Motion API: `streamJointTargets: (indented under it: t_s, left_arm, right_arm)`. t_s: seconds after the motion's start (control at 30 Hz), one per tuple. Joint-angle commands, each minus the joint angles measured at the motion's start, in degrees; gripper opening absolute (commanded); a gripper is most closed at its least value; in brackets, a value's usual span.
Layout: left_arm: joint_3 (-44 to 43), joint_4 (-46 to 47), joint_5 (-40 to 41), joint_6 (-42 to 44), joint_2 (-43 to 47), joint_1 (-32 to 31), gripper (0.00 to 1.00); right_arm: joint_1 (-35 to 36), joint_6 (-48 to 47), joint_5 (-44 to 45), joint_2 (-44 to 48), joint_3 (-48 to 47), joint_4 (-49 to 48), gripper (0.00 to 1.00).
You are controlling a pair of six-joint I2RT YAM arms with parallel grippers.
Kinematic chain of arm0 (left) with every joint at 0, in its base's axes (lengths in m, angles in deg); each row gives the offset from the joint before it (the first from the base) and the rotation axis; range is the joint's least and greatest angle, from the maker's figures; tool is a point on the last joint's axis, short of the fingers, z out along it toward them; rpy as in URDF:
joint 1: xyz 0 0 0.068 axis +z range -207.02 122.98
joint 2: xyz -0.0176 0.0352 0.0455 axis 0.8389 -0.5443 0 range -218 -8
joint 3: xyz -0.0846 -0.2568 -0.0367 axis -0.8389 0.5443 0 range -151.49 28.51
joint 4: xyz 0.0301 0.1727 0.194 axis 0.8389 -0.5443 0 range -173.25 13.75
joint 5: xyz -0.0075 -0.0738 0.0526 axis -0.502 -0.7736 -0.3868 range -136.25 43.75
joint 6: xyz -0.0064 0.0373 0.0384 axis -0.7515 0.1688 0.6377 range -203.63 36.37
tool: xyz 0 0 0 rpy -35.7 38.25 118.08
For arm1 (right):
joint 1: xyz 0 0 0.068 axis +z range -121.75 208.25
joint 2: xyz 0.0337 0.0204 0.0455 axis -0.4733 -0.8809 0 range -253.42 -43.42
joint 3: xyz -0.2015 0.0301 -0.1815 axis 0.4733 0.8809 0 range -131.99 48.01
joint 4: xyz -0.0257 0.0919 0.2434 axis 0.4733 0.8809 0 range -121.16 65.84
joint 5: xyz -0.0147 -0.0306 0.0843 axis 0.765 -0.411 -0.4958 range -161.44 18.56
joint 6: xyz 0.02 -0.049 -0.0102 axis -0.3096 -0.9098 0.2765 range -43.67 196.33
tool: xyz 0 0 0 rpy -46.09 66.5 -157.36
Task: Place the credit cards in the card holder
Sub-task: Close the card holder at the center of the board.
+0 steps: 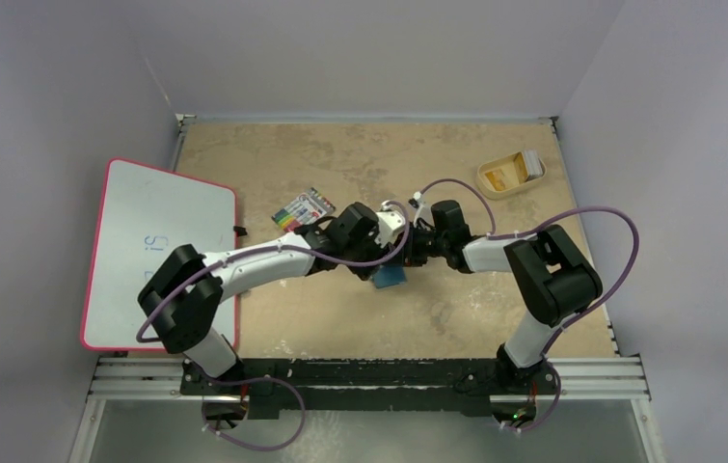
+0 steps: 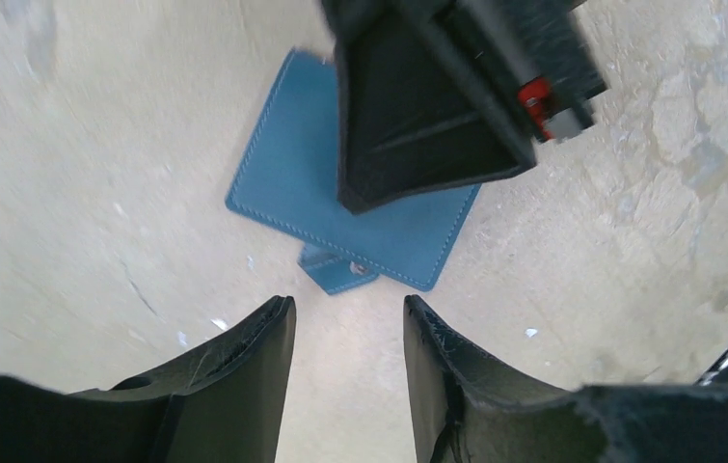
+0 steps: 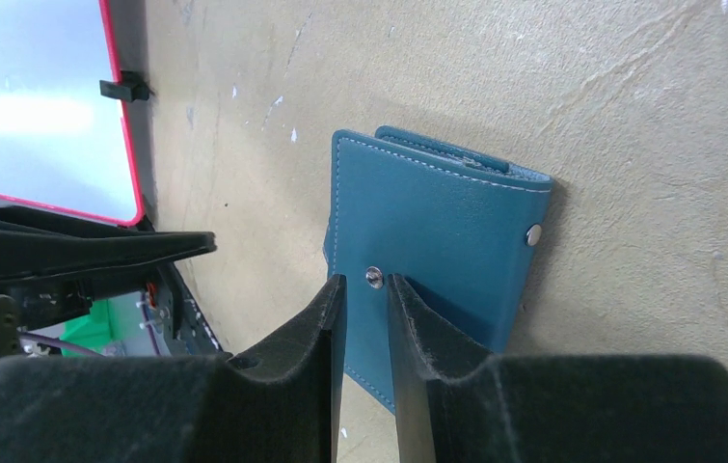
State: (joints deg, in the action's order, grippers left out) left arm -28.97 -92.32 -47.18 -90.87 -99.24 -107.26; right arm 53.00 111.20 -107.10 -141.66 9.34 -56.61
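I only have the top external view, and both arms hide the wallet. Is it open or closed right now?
Observer: Closed. The right wrist view shows the card holder lying folded flat on the table, outer cover up.
Operator: Anything held on the left?
Observer: No. The left tool is open and empty, above bare table beside the holder's snap tab.
Operator: And on the right?
Observer: The right tool is over the holder's cover, fingers nearly together, a snap stud showing between them; I cannot tell whether it grips.
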Motion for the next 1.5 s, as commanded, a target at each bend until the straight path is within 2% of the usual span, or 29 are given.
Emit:
streamJointTargets:
  t_s: [0.0,0.2,0.5,1.23,1.37,1.47]
  left_arm:
    - [-6.9,-5.43,-4.53,21.5,-2.77,0.14,0.45]
    - [-5.87,-4.38,-10.31,36.18,-3.44,0.14,0.51]
    - [-5.23,-6.69,-11.96,45.61,-6.61,0.5,0.5]
    - [-2.17,0.31,-13.65,48.11,-11.53,3.15,0.48]
    - [-2.39,-0.92,-15.24,48.78,-12.39,3.13,0.43]
    - [-2.21,-1.38,-15.55,48.33,-12.37,3.13,0.35]
  right_arm:
    - [0.03,-2.49,4.22,-0.25,-1.43,2.39,0.26]
    - [0.0,-2.6,3.77,-0.42,-1.41,2.34,0.26]
    - [0.01,-2.25,2.86,-1.38,-1.34,1.46,0.26]
    - [-0.03,-1.9,2.9,-1.3,-0.72,0.99,0.26]
    - [-0.01,-1.73,2.62,-1.77,-0.69,0.44,0.26]
    - [0.03,-1.72,2.52,-1.77,-0.83,0.8,0.26]
